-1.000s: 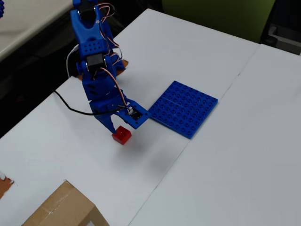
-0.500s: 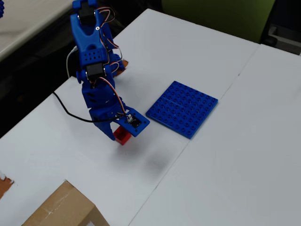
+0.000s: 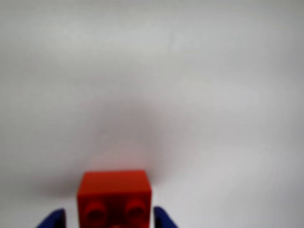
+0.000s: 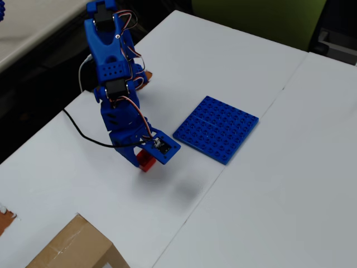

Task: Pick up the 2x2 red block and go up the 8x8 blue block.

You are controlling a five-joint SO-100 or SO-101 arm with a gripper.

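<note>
The 2x2 red block (image 3: 114, 192) sits on the white table at the bottom of the wrist view, two of its studs showing. My gripper (image 3: 109, 221) straddles it, one blue fingertip (image 3: 53, 219) to its left with a slim gap and the other close by its right side; the jaws look open around it. In the overhead view the gripper (image 4: 143, 161) is lowered over the red block (image 4: 148, 163), which is mostly hidden under the wrist. The 8x8 blue block (image 4: 216, 128) lies flat to the right of the gripper, apart from it.
A cardboard box (image 4: 72, 248) stands at the bottom left of the overhead view. A black cable (image 4: 83, 129) trails from the arm across the table's left side. The table edge runs along the left, with dark floor beyond.
The gripper has come down a little over the red block, which now lies between the fingers and is largely covered from above. The block and the blue plate have not moved.
</note>
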